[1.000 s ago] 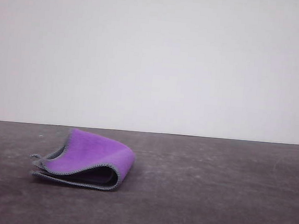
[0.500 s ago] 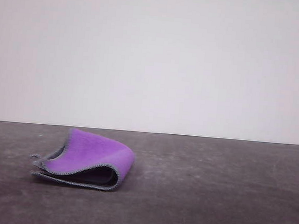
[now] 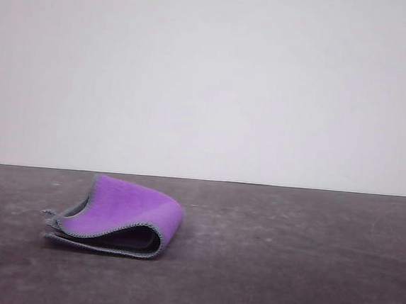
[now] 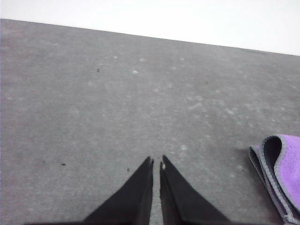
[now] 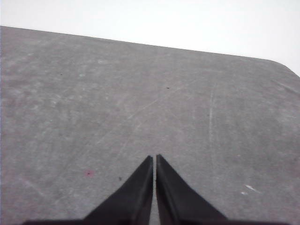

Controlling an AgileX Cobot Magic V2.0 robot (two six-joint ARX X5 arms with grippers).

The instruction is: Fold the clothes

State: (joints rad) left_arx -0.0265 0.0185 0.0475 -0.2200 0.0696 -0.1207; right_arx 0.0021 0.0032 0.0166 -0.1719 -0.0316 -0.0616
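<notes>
grippers: left gripper (image 4: 156, 161) and right gripper (image 5: 154, 158) both pinched together, holding nothing, poised over bare table (image 3: 285, 273).
cloth: the clothes (image 3: 115, 215) lie on the table's left part, doubled over, purple face up, loose fold bulging.
progress: one fold looks done; i judge a flattening or second fold may remain.
views: left wrist catches the cloth's stacked grey edges (image 4: 269, 164) near the gripper; front shows the whole bundle on the table, clear of the wall (image 3: 209, 81).
</notes>
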